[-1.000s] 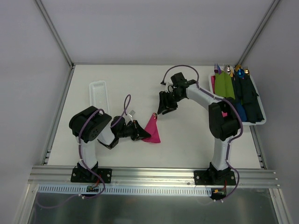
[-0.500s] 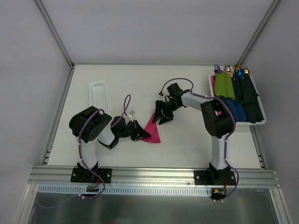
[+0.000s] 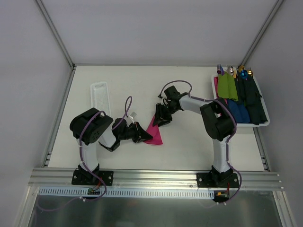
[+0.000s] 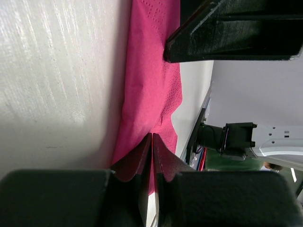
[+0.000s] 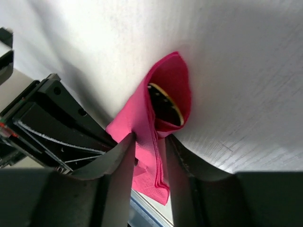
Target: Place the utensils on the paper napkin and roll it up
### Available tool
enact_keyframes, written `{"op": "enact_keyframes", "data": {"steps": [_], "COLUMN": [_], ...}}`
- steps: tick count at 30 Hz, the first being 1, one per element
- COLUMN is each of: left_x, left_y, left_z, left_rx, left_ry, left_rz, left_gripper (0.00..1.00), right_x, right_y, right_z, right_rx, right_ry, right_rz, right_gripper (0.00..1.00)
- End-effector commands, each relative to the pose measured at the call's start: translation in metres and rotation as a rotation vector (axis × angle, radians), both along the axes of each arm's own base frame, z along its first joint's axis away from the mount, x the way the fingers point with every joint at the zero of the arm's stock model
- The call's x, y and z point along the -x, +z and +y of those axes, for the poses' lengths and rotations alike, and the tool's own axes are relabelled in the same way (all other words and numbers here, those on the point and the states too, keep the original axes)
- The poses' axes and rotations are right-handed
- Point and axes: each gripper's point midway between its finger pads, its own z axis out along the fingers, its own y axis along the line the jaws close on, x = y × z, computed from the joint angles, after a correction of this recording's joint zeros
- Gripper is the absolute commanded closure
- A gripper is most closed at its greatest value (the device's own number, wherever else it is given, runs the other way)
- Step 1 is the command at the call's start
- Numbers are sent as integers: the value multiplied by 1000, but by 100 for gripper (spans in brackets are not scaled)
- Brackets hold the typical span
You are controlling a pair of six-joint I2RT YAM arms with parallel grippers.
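R end effector [image 3: 160,118] moved down-left; now straddles napkin [image 3: 154,135] tip.

From above, the right gripper [image 3: 160,118] covers the far tip of the napkin [image 3: 155,135], and the left gripper [image 3: 142,136] covers its near-left edge. The utensils [image 5: 165,105] show only as one dark, gold-rimmed end inside the fold; the rest is wrapped. The left wrist view cuts the napkin off at its top edge. The cutlery heads [image 3: 234,71] on the tray [image 3: 263,124] are too small to tell apart.
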Motion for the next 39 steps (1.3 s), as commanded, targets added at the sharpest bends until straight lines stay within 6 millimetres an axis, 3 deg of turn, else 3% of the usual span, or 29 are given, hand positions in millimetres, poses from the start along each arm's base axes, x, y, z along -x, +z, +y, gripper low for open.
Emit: {"op": "enact_keyframes", "data": {"steps": [1, 6, 10, 16, 19, 21, 24, 25, 27, 33, 39], "left_x": [13, 12, 11, 9, 7, 5, 0, 2, -8, -20, -29], "left_y": [-43, -43, -42, -32, -19, -4, 23, 22, 51, 86, 87], "left_z": [25, 26, 25, 23, 22, 19, 16, 19, 19, 42, 63], "left_rx": [-154, -156, -154, -132, -106, -85, -69, -100, -96, -208, -228], "left_ry": [58, 60, 60, 61, 53, 42, 21, 10, 18, 30, 47], "left_rz": [90, 89, 85, 55, 3, -39, -136, -137, -228, -332, -314], "left_gripper": [93, 93, 93, 90, 76, 65, 58, 57, 55, 44, 42], "right_x": [2, 9, 5, 0, -1, -6, -9, -9, -11, -11, -9], "right_y": [-45, -58, -57, -40, -28, -14, 2, 7, 18, 39, 55], "right_z": [-22, -23, -18, -6, -1, 4, 8, 9, 12, 16, 19], "right_rx": [170, 168, 110, -29, -95, -139, -191, -209, -245, -323, -383], "right_ry": [-43, -40, -38, -23, -5, 3, 16, 20, 29, 57, 72], "right_rz": [29, 83, 100, 88, 53, 15, -21, -27, -57, -97, -126], "right_gripper": [66, 82, 100, 100, 100, 100, 100, 100, 100, 100, 100]}}
